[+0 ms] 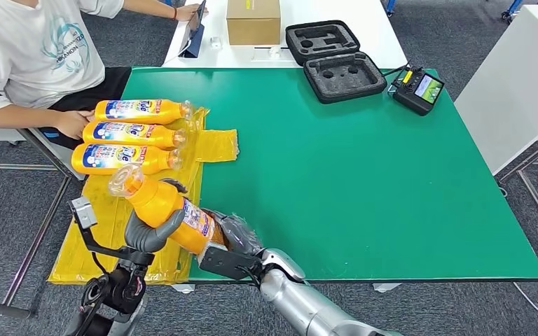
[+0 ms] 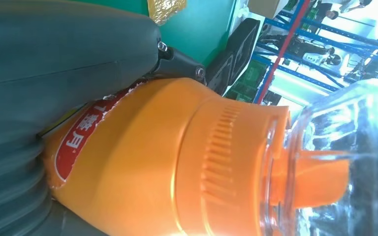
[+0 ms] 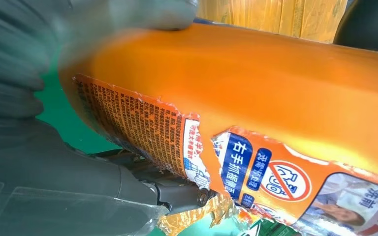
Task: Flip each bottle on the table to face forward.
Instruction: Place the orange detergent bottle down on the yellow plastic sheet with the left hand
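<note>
- Head view: left robot hand (image 1: 150, 229) wraps the middle of an orange bottle (image 1: 164, 208), raised and tilted, clear cap (image 1: 125, 180) toward the far left.
- Right robot hand (image 1: 235, 238) cups the bottle's base end; both hands hold it.
- Right wrist view: torn back label (image 3: 142, 128), dense Chinese print, a red prohibition symbol.
- Three more orange bottles (image 1: 136, 133) lie side by side on yellow sheet (image 1: 122, 231), blue labels up.
- Green tabletop (image 1: 364, 182); grey carpet; a seated person's hand (image 1: 76, 123) just beside the bottles.
</note>
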Controlling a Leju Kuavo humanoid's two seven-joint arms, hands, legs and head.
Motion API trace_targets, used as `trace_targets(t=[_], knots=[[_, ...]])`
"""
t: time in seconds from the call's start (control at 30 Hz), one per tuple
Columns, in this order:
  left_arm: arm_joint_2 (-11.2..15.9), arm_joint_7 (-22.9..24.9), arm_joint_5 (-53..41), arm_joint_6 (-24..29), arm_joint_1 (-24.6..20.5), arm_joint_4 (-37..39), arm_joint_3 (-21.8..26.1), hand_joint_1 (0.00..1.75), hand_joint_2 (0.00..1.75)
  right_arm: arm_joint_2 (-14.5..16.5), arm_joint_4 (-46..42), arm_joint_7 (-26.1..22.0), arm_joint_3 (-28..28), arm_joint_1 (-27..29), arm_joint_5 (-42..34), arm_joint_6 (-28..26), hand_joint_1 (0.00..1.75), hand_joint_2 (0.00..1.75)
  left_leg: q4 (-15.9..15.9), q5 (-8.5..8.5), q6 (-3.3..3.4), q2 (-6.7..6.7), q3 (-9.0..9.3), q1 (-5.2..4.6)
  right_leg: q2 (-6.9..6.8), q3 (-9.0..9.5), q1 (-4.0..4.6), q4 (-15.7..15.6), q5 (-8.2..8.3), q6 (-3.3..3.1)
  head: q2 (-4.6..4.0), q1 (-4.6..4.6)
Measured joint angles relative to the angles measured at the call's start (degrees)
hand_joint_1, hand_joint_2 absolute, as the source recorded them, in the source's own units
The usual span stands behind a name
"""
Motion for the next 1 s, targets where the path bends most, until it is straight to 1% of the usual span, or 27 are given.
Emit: trace_targets(t=[0.4,0.43,0.5,0.53,0.57,0.63,0.7,0.77,0.8,0.87,0.93,1.0], knots=[[0.00,-0.51,-5.52,0.07,0.04,-0.46,-0.79,1.75,1.75,0.12,0.09,-0.83,-0.13,0.08,0.13,-0.87,1.75,1.75,0.00,0.00,0.00,-0.01,0.00,0.00,0.00,0.00,0.00,0.00,0.00,0.00,0.00,0.00],[0.00,-0.51,-5.56,0.07,0.04,-0.48,-0.80,1.75,1.75,0.12,0.09,-0.84,-0.13,0.08,0.14,-0.93,1.64,1.75,0.00,0.00,0.00,-0.01,0.00,0.00,0.00,0.00,0.00,0.00,0.00,0.00,0.00,0.01],[0.00,-0.52,-5.57,0.07,0.03,-0.49,-0.81,1.75,1.75,0.12,0.09,-0.85,-0.13,0.10,0.16,-1.04,0.77,1.75,0.00,0.00,0.00,-0.01,0.00,0.00,0.00,0.00,0.00,0.00,0.00,0.00,0.00,0.01],[0.00,-0.52,-5.60,0.07,0.01,-0.51,-0.84,1.75,1.75,0.12,0.09,-0.87,-0.13,0.12,0.18,-1.13,0.34,1.31,0.00,0.00,0.00,-0.01,0.00,0.00,0.00,0.00,0.00,0.00,0.00,0.00,0.00,0.01],[0.00,-0.51,-5.71,0.08,-0.02,-0.55,-0.89,1.75,1.75,0.13,0.09,-0.95,-0.13,0.14,0.19,-1.26,0.00,0.87,0.00,0.00,0.00,-0.01,0.00,0.00,0.00,0.00,0.00,0.00,0.00,0.00,0.00,0.01],[-0.02,-0.48,-6.11,0.30,-0.06,-0.69,-1.01,1.75,1.75,0.15,0.09,-1.35,-0.14,0.20,0.02,-1.67,0.00,0.00,0.00,0.00,0.00,-0.01,0.00,0.00,0.00,0.00,0.00,0.00,0.00,0.00,0.00,0.01],[-0.08,-0.68,-7.27,1.47,-0.07,-1.07,-1.08,1.75,1.75,0.19,0.04,-2.16,-0.23,0.26,-0.95,-1.86,0.00,0.00,0.00,0.00,0.00,-0.01,0.00,0.00,0.00,0.00,0.00,0.00,0.00,0.00,0.00,0.01],[-0.14,-1.52,-9.76,4.02,-0.18,-1.60,-1.04,1.75,1.75,0.25,-0.67,-3.02,-0.61,0.60,-3.30,-0.68,0.00,0.00,0.00,0.00,0.00,-0.01,0.00,0.00,0.00,0.00,0.00,0.00,0.00,0.00,0.00,0.01],[-0.15,-2.15,-11.42,5.64,-0.31,-1.81,-0.92,1.75,1.75,0.25,-1.71,-3.32,-0.87,1.00,-5.29,0.93,0.00,0.00,0.00,0.00,0.00,-0.01,0.00,0.00,0.00,0.00,0.00,0.00,0.00,0.00,0.00,0.01],[-0.15,-3.59,-14.80,8.79,-0.62,-2.03,-0.44,1.75,1.75,0.07,-5.15,-3.60,-1.40,2.23,-10.37,5.80,0.00,0.00,0.00,0.00,0.00,-0.02,-0.01,0.00,0.00,0.00,0.00,0.00,0.00,0.00,0.00,0.02],[-0.13,-5.30,-18.10,11.62,-0.82,-2.06,0.19,1.75,1.75,-0.36,-9.91,-3.77,-1.88,3.73,-15.37,11.16,0.00,0.00,0.00,0.00,0.00,-0.01,-0.01,0.00,0.00,0.00,0.00,0.00,0.00,0.00,0.00,0.02],[-0.09,-7.00,-21.15,14.23,-0.91,-2.04,0.96,1.75,1.75,-0.86,-15.47,-3.92,-2.18,5.26,-18.91,14.93,0.00,0.00,0.00,0.00,0.00,0.01,0.00,0.00,0.00,-0.01,0.00,0.00,0.00,0.00,0.00,0.01]])
